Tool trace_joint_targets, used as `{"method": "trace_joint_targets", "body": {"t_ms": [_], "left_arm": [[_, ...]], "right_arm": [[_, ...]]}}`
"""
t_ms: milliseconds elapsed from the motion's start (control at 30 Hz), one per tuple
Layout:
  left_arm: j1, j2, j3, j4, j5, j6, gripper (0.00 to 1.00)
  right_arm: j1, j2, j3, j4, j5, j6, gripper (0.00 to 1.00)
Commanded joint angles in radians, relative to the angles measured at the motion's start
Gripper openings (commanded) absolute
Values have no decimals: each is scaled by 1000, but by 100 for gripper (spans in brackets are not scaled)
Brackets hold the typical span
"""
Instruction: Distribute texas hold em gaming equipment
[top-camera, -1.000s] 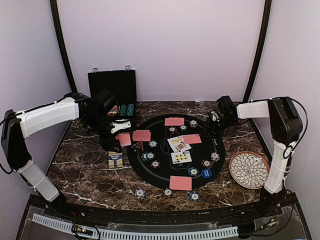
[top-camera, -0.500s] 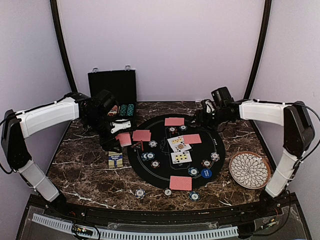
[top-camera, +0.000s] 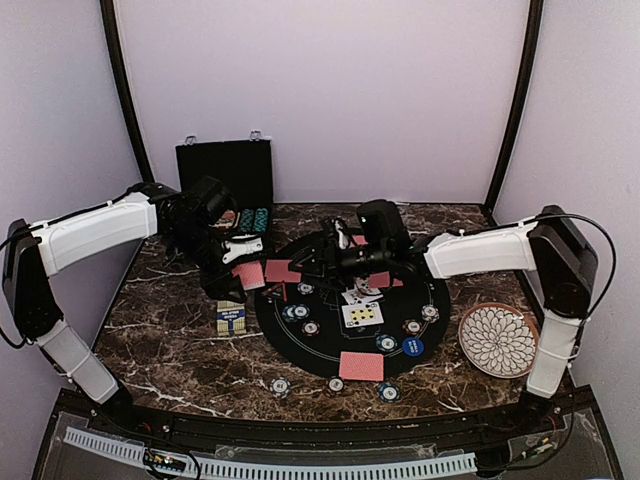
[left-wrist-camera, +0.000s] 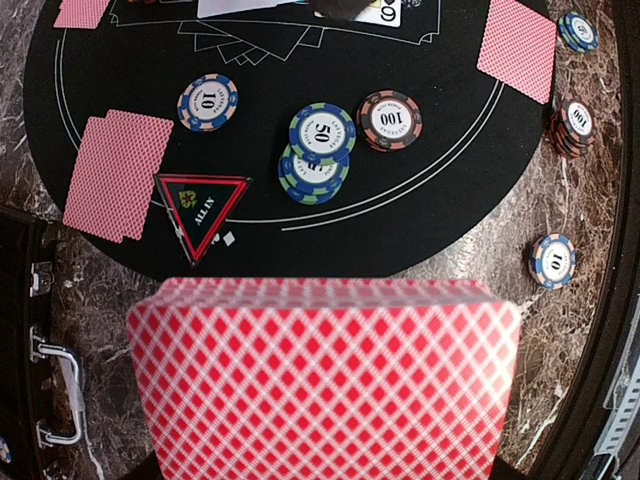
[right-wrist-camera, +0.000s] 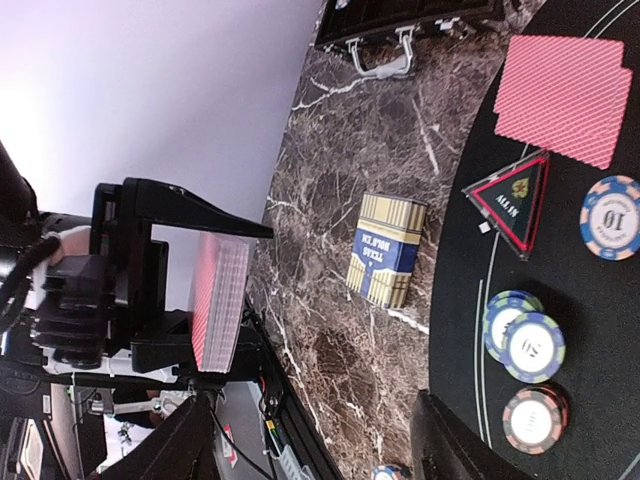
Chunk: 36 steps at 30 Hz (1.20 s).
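While our left jaws grip the deck (left-wrist-camera: 320, 385) and right jaws gape, we see a marble table (top-camera: 180, 350), black mat (top-camera: 300, 350), lilac walls (top-camera: 320, 90).

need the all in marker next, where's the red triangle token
Left wrist view: the red triangle token lies on the black mat's left side, near its edge, right beside face-down red-backed cards.

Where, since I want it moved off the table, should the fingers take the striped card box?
Across its narrow width, on the two long sides, from straight above: the striped card box lies flat on the marble table with both sides free.
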Motion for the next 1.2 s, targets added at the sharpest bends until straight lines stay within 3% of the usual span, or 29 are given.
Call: {"method": "trace_joint_targets", "body": {"t_ms": [0, 867, 1167], "left_arm": [[0, -22, 31, -9, 20, -12, 0], [0, -24, 32, -8, 27, -13, 0], [0, -27, 33, -10, 29, -12, 0]], "right_arm": [[37, 66, 26, 223, -63, 131, 69], [101, 287, 241, 344, -125, 254, 69], [101, 359, 303, 346, -116, 293, 62]]}}
